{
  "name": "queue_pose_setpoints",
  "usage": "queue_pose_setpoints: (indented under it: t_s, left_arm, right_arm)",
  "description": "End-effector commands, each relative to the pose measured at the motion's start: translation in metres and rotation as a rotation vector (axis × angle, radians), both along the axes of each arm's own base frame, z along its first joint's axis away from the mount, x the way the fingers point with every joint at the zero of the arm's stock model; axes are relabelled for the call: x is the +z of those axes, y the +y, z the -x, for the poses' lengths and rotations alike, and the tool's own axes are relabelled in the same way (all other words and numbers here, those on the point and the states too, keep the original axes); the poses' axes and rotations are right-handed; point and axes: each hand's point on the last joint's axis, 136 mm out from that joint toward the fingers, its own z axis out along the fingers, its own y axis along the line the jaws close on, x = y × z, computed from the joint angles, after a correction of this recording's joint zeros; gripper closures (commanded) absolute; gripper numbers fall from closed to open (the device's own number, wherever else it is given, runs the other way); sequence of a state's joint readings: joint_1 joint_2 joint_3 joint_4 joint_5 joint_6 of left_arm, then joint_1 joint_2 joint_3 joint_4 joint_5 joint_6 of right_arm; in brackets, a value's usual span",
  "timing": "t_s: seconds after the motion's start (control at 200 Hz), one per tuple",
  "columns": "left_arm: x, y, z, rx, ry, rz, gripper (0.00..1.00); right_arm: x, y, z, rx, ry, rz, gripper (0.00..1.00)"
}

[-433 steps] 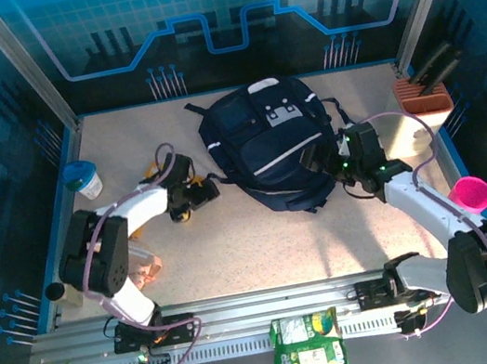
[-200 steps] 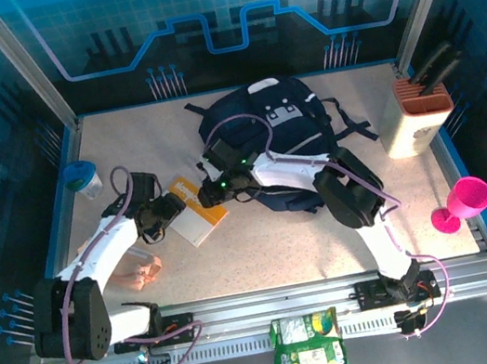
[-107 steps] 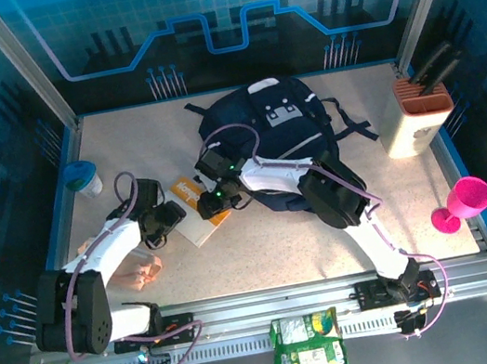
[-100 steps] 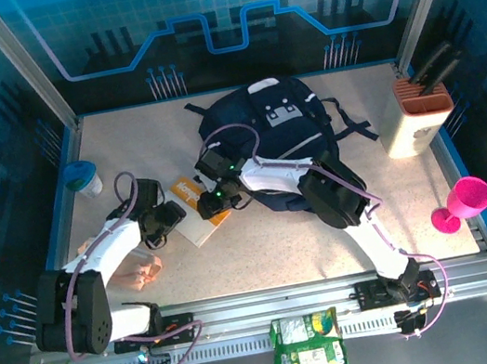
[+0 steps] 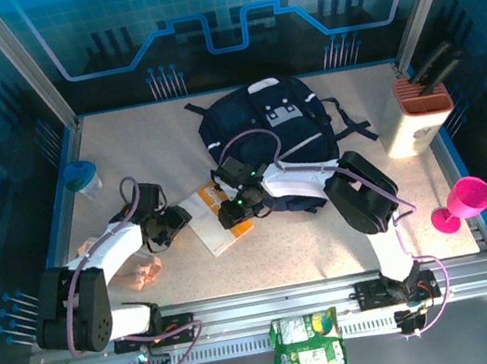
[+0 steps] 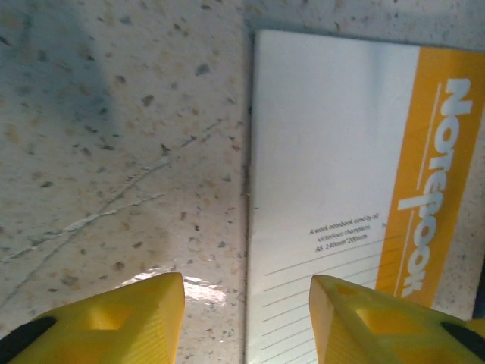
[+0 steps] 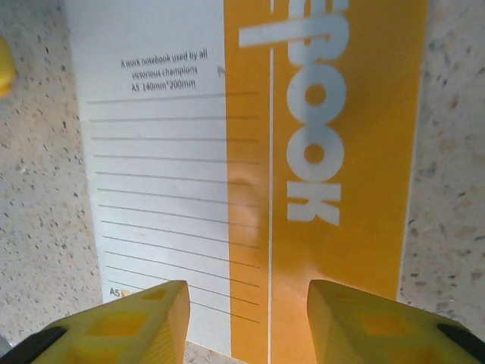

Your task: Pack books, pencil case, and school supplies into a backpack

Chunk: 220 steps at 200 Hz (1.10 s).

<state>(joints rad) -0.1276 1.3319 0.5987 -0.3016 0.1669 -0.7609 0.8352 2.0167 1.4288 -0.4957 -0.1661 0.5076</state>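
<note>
The left pincer (image 6: 246, 307) hovers low over the speckled counter (image 6: 114, 152), its yellow fingers apart and straddling the left edge of a white-and-orange notebook (image 5: 216, 229) that lies flat. The right pincer (image 7: 246, 318), fingers likewise apart, hangs above the notebook's cover. Further right and back lies the navy backpack (image 5: 264, 136).

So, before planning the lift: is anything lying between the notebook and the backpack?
No loose object lies on the table between the notebook and the backpack, but the right arm stretches across the backpack's near edge.
</note>
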Motion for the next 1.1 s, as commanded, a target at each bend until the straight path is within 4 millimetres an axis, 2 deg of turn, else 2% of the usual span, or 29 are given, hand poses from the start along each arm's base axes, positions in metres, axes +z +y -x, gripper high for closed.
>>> queue_pose_setpoints:
  t_s: [0.0,0.185,0.52,0.895,0.996,1.096]
  left_arm:
    - [-0.002,-0.014,0.002,-0.026,0.006,0.075,0.54]
    - [-0.009,-0.021,0.005,-0.048,0.033,0.076,0.55]
    - [-0.017,-0.027,0.005,-0.073,0.056,0.076,0.55]
    - [-0.020,-0.038,0.001,-0.116,0.051,0.125,0.65]
    - [-0.017,-0.040,-0.001,-0.129,0.039,0.137,0.70]
    - [-0.013,-0.041,-0.003,-0.134,0.024,0.139,0.70]
  right_arm:
    - [0.006,0.006,-0.020,-0.010,-0.040,0.000,0.55]
    - [-0.007,0.006,-0.029,-0.004,-0.047,0.050,0.55]
    - [-0.032,0.000,-0.026,0.002,-0.011,0.108,0.52]
    - [-0.055,-0.007,-0.016,-0.021,0.064,0.114,0.52]
    - [-0.058,-0.009,-0.015,-0.024,0.075,0.113,0.52]
    - [-0.060,-0.009,-0.015,-0.028,0.080,0.111,0.52]
